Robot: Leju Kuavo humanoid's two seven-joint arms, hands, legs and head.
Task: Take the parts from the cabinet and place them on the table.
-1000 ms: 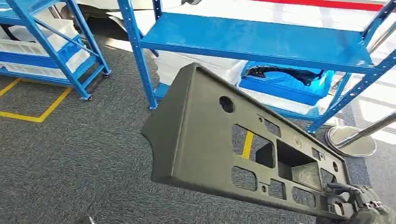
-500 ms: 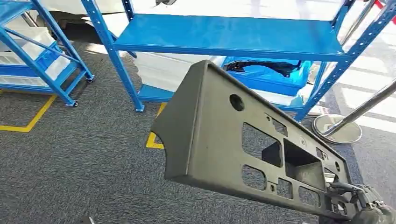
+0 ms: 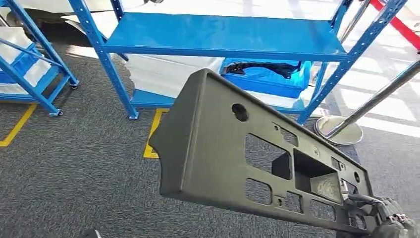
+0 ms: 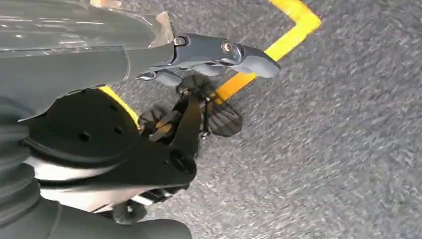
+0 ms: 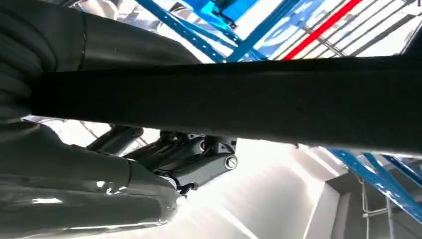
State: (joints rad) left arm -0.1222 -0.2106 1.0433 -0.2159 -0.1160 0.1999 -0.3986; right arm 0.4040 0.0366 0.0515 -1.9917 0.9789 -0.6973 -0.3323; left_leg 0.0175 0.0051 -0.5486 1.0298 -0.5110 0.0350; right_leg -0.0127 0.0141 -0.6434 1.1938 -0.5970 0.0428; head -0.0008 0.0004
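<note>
A long dark grey plastic panel [image 5: 278,107] runs as a broad band across the right wrist view, its edge lying against the right hand [image 5: 149,144] where the grey ribbed cover and thick grey thumb sit on one side of it and the darker fingers [image 5: 199,162] on the other. Behind the panel stand the bright blue metal struts of a shelving rack [image 5: 249,35], with a red stripe [image 5: 323,27] slanting near them. More blue struts show past the panel's other edge, before a pale, glaring surface.
</note>
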